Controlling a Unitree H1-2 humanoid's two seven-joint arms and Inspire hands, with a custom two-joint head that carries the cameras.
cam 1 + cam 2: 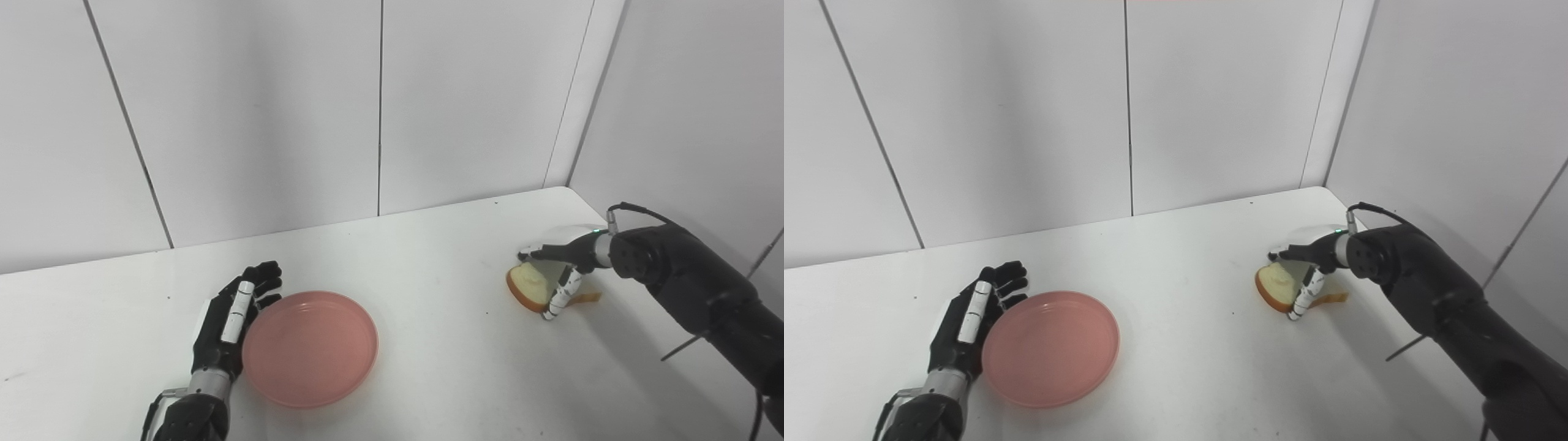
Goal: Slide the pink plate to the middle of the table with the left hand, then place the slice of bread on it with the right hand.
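Note:
The pink plate [310,347] lies flat on the white table [429,257], left of the middle. My left hand [233,318] is open, fingers straight, its edge resting against the plate's left rim. The slice of bread [528,286], pale with a brown crust, lies at the right of the table. My right hand [560,263] is closed around the bread from above, with one white finger [560,297] down in front of it. The plate also shows in the right eye view [1051,348], and so does the bread [1276,285].
A small orange-brown stretch of the bread's crust shows just right of the white finger. White wall panels close the table at the back and on the right. The right forearm [704,300] reaches in from the lower right.

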